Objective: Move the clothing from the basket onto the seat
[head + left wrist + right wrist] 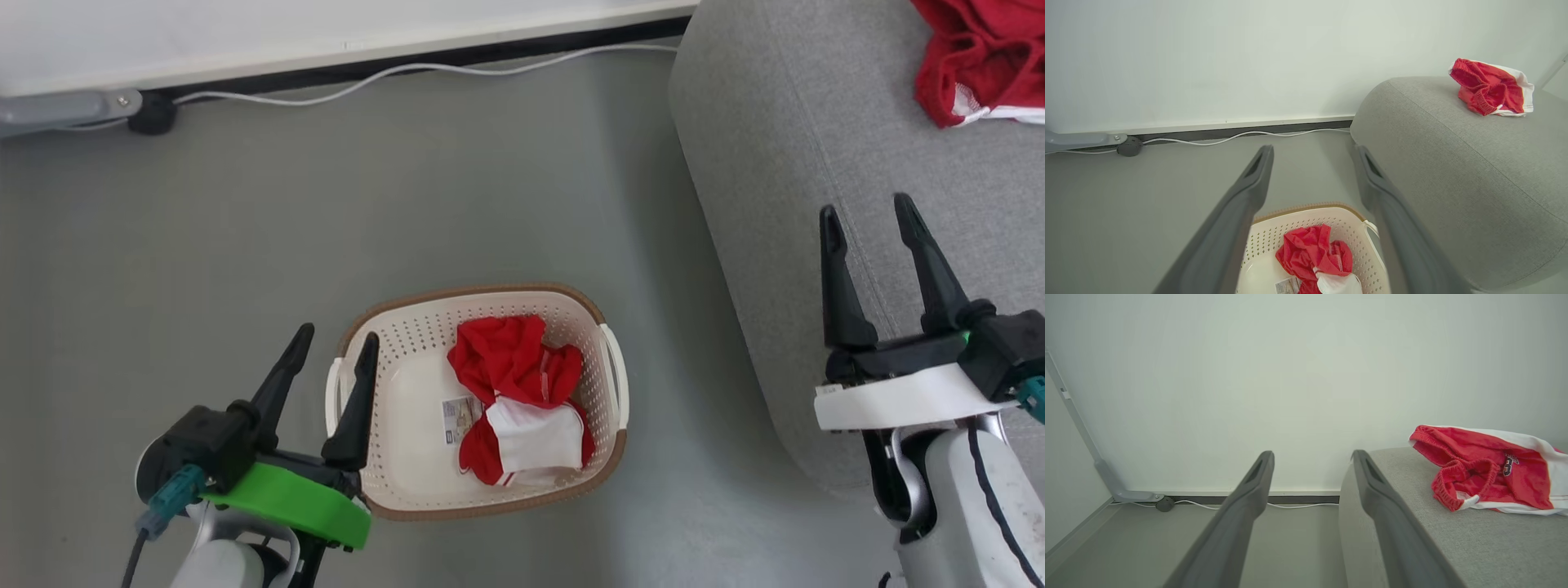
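Observation:
A cream basket (424, 335) with a brown rim stands on the grey floor, holding crumpled red and white clothing (522, 400) on its right side. More red clothing (976, 61) lies on the grey seat (816, 163) at the upper right. My left gripper (335, 339) hangs open over the basket's left rim, nothing between its fingers. Over the seat's front edge my right gripper (867, 208) is open and empty. In the left wrist view the basket (1347, 226) and its clothing (1314, 255) lie under the open gripper (1312, 153). The right wrist view shows the clothing (1486, 473) on the seat (1474, 547), right of the open gripper (1312, 457).
A white cable (408, 77) runs along the dark skirting at the foot of the white wall. A round dark floor fitting (153, 114) and a grey bracket (65, 106) sit at the far left. Bare grey floor surrounds the basket.

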`<state>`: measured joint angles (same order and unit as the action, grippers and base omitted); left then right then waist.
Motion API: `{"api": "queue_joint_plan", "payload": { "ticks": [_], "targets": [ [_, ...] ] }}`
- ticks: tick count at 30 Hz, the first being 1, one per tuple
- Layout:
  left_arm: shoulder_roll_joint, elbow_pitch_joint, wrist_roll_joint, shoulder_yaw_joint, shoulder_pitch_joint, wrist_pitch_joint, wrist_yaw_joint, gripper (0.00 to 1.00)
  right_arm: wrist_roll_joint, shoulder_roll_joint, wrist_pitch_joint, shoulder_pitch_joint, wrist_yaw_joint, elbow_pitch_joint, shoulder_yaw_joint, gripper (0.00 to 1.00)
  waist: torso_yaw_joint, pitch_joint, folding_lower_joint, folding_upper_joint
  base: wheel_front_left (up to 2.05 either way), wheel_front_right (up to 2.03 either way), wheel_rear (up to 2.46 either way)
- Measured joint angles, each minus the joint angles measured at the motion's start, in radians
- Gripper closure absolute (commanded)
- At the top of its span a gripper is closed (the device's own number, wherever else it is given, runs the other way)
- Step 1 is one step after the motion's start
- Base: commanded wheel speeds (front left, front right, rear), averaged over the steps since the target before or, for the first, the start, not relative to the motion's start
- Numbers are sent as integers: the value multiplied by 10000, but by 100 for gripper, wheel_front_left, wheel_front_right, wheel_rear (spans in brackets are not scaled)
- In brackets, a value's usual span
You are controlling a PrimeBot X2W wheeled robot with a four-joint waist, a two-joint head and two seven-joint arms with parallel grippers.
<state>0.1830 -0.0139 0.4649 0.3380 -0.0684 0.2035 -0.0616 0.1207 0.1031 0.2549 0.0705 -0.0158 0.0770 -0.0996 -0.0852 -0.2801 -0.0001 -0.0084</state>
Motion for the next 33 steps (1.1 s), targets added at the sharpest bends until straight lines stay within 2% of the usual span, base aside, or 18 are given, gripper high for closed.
{"api": "queue_joint_plan", "payload": {
  "ticks": [16,33],
  "targets": [
    [368,500,-577,591,-1406,-1676,-94,0,-84,-343,2,2169,-169,966,-600,0,-745,-2194,0,0,0,0,0],
    [963,1237,-646,337,-2514,-3925,240,0,119,-479,10,3892,-157,1333,-1419,0,-2428,-4269,1,0,0,0,0]
  ]
}}
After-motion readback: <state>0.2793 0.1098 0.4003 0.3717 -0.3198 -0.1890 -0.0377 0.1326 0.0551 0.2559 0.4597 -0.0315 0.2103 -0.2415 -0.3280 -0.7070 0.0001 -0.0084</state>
